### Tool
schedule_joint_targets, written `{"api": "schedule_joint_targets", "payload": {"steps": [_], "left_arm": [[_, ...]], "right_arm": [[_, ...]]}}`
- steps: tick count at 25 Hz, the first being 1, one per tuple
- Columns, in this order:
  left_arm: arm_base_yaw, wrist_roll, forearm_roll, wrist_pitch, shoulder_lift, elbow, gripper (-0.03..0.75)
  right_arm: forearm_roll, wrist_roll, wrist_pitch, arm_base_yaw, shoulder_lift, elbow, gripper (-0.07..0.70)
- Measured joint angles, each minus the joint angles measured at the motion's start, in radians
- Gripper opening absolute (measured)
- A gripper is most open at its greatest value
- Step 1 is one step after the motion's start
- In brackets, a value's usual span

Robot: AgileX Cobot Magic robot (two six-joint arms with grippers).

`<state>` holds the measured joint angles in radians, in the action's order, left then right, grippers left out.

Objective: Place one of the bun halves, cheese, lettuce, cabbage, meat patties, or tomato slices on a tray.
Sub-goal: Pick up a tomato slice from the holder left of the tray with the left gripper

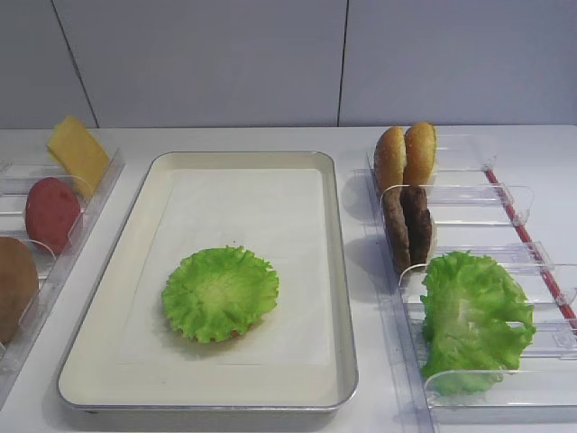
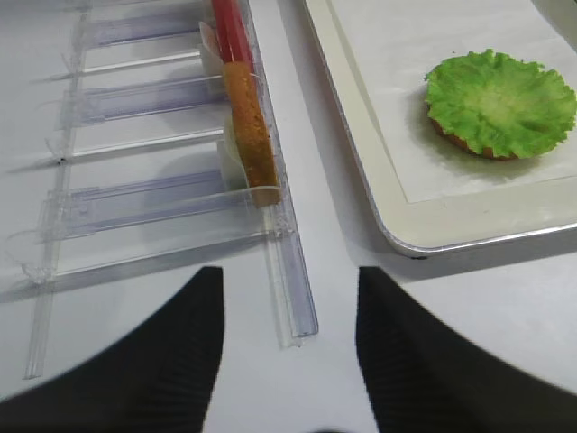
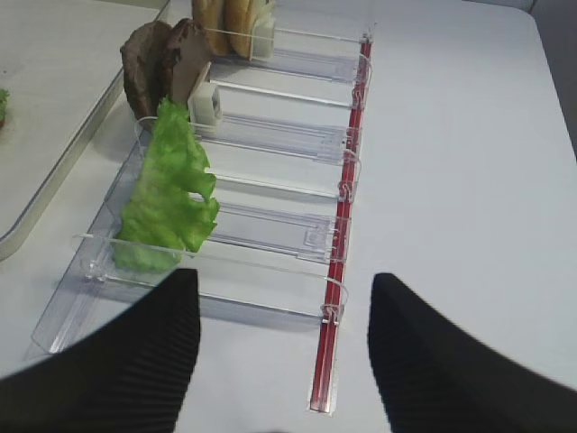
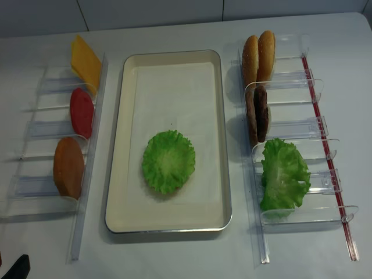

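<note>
Both grippers, left [image 2: 287, 338] and right [image 3: 284, 347], hang partly open and empty over the surface, bins just ahead of each keeping ingredients on edge for pinching, while lettuce [image 1: 220, 291] covers a bun on the tray [image 1: 108, 289] beyond.

Nothing to read here from where I sit, honestly. No labels, brand marks, numbers or signs on my tray [image 1: 338, 271], on its paper liner [image 1: 243, 216], on the clear bins [image 4: 290, 125] either side, or on the wall panels [image 1: 270, 54] at the far end. The red strip [image 3: 341, 234] along the right-hand bins is plain too.
</note>
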<state>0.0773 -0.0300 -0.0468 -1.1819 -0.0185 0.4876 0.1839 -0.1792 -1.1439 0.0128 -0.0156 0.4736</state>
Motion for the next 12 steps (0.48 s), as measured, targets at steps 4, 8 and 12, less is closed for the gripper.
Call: {"api": "schedule_joint_targets", "payload": {"steps": [4, 8, 12], "left_arm": [[0.000, 0.000, 0.000, 0.000, 0.000, 0.000, 0.319], [0.000, 0.000, 0.000, 0.000, 0.000, 0.000, 0.319], [0.000, 0.000, 0.000, 0.000, 0.000, 0.000, 0.319]], "right_arm": [[0.000, 0.000, 0.000, 0.000, 0.000, 0.000, 0.439], [0.000, 0.000, 0.000, 0.000, 0.000, 0.000, 0.438], [0.000, 0.000, 0.000, 0.000, 0.000, 0.000, 0.436]]}}
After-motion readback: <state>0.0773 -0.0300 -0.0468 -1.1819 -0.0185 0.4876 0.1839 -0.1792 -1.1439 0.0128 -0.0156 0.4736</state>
